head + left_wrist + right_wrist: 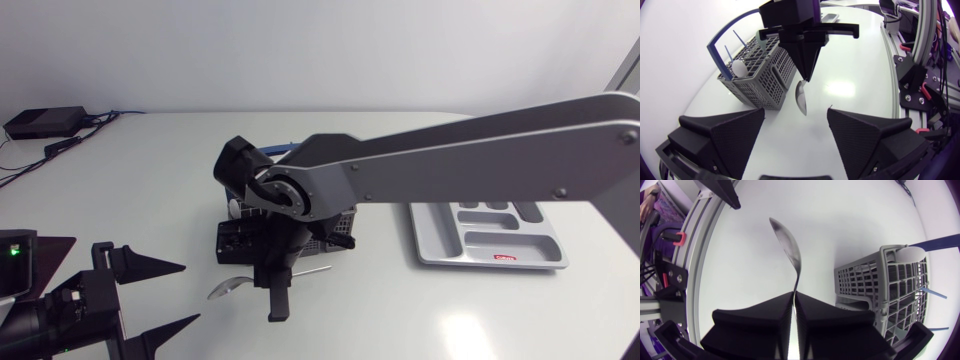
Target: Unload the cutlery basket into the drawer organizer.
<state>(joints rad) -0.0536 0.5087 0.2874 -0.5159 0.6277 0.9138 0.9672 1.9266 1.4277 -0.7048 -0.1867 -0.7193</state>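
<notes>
The grey cutlery basket [338, 222] with a blue handle stands mid-table, largely under my right arm. It also shows in the left wrist view as the basket [760, 75], holding a white spoon [738, 66] and blue-handled pieces. My right gripper [276, 300] is beside the basket, shut on the handle of a metal spoon [232, 286]. The spoon's bowl [787, 250] sticks out ahead of the right gripper [792, 294] and hangs low over the table [802, 97]. My left gripper [190, 293] stands open and empty at the front left, facing the right gripper [805, 77]. The grey drawer organizer [430, 245] lies at the right.
A black box [45, 122] with cables sits at the table's far left corner. White tabletop stretches between the basket and my left gripper [796, 110], and in front of the organizer.
</notes>
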